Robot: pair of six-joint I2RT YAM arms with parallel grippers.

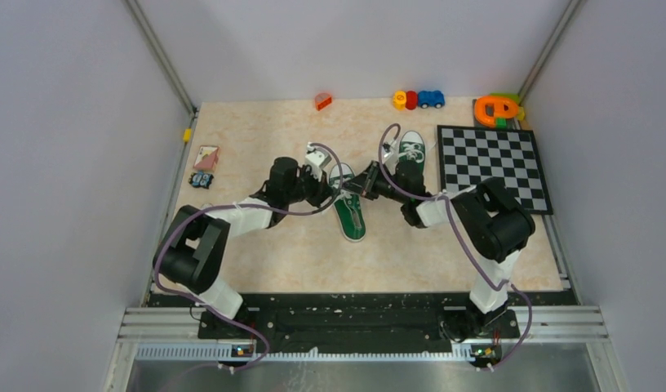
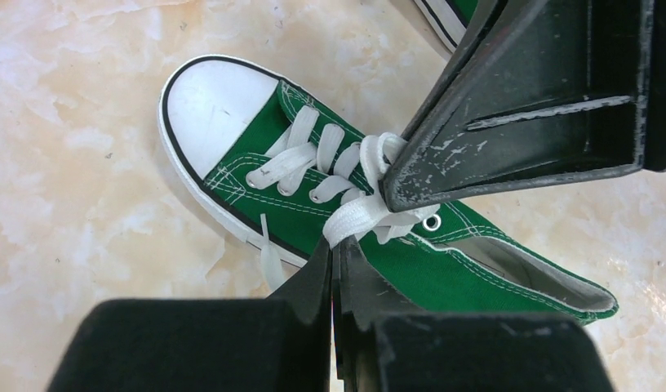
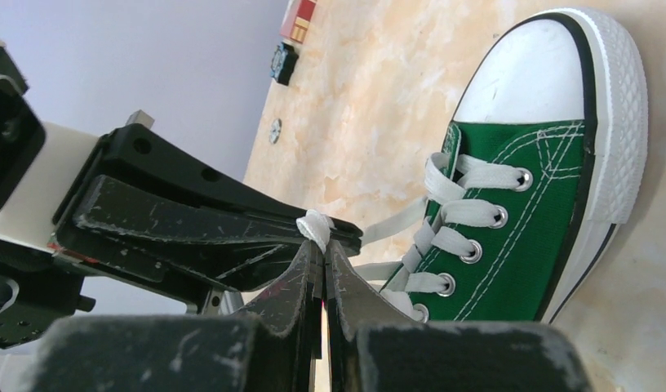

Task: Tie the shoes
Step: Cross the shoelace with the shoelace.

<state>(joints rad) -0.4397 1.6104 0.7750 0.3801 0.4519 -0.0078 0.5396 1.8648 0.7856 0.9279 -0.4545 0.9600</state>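
Note:
Two green shoes with white toe caps lie on the table. One shoe (image 1: 348,211) is between the arms and the other shoe (image 1: 410,153) is behind it to the right. Both grippers meet over the laces of the middle shoe (image 2: 256,175). My left gripper (image 2: 339,247) is shut on a strand of white lace (image 2: 358,216) by the top eyelets. My right gripper (image 3: 323,245) is shut on a small bunch of lace (image 3: 316,227), its tip touching the left gripper's finger (image 3: 191,216). The shoe (image 3: 526,220) lies just to the right in that view, with loose strands running toward the grippers.
A black-and-white checkerboard (image 1: 493,167) lies to the right of the shoes. Small toys (image 1: 418,100) line the back edge, along with an orange block (image 1: 323,101) and an orange-green toy (image 1: 497,109). A card (image 1: 206,157) and a small dark item (image 1: 202,180) sit at the left.

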